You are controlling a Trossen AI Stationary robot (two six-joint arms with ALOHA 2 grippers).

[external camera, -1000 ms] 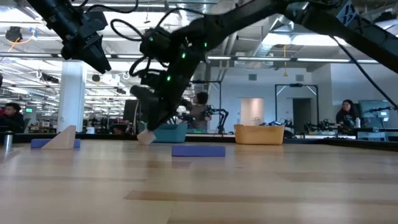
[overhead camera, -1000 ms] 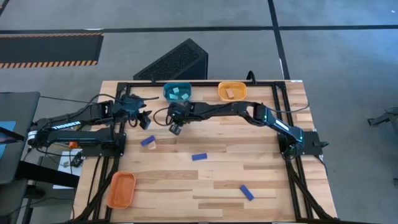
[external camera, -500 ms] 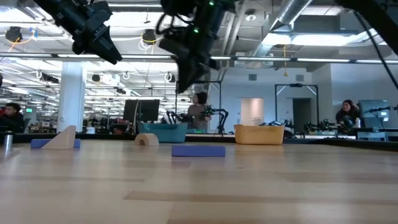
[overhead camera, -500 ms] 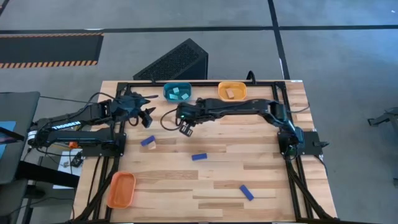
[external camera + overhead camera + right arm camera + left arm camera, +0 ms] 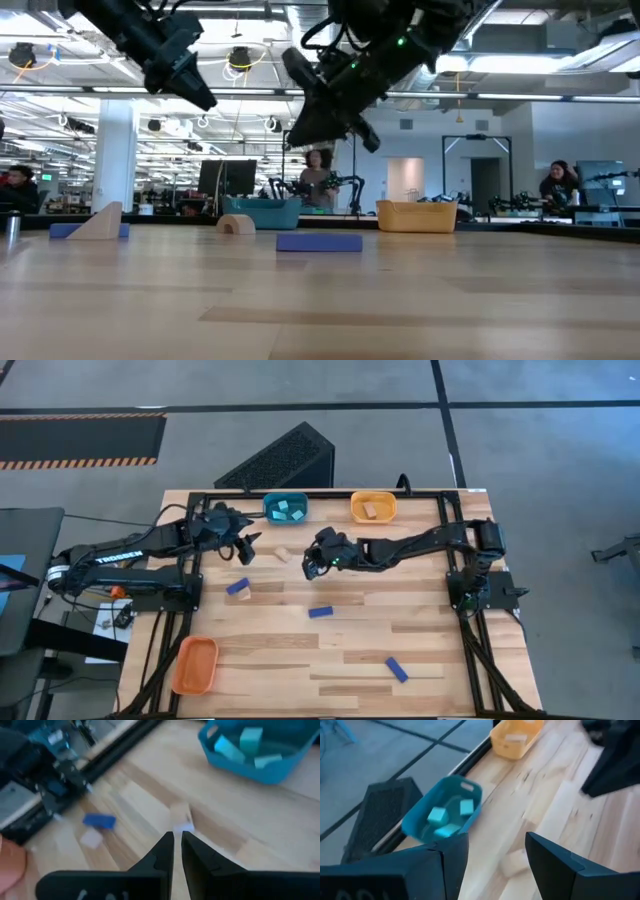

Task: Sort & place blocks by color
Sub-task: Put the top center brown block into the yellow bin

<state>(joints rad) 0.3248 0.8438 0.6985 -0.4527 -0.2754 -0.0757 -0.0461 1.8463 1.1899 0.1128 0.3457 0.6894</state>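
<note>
A small pale tan arch block [image 5: 283, 554] stands on the table between my two grippers; it also shows in the low view [image 5: 236, 224]. Three dark blue oblong blocks [image 5: 237, 588] [image 5: 320, 612] [image 5: 397, 670] lie flat on the wood, the first beside a tan wedge [image 5: 100, 221]. Cyan blocks [image 5: 438, 815] sit in the teal tray [image 5: 285, 508]. A tan block [image 5: 370, 511] lies in the far orange tray [image 5: 373, 507]. My left gripper [image 5: 247, 547] hovers open just left of the arch block. My right gripper [image 5: 315, 563] hangs shut above the table, right of it.
A second orange tray [image 5: 195, 665] sits at the near left corner. A black frame rail [image 5: 330, 494] runs along the far edge behind the trays. Bare wood lies across the middle and the near right of the table. People show in the room beyond.
My right gripper has moved away from the tan arch block, which now stands on the table, and has risen and drawn back toward the table's right. My left gripper has moved right, toward that block.
</note>
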